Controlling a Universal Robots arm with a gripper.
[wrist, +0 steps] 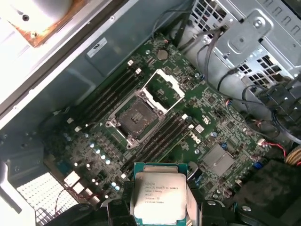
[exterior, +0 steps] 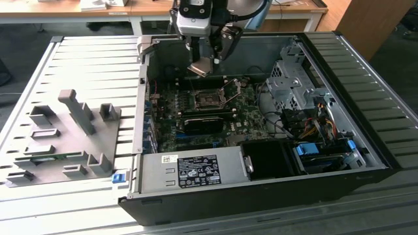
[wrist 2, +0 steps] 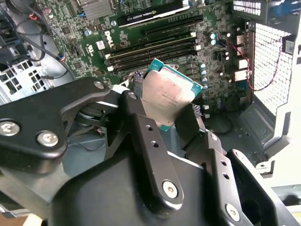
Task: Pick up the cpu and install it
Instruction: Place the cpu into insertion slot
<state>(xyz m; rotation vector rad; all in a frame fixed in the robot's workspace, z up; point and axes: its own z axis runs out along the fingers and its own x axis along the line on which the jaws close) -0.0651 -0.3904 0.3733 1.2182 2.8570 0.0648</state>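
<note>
Two-fingered, pinches the cpu (wrist: 159, 197) by opposite edges in the gripper (wrist 2: 162, 113), holds it above the motherboard (wrist: 207, 117), apart from the open socket (wrist: 136, 117), likely sparing its faces.

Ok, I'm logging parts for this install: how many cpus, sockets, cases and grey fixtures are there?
cpu: 1
socket: 1
case: 1
fixture: 1
Total: 4
</note>
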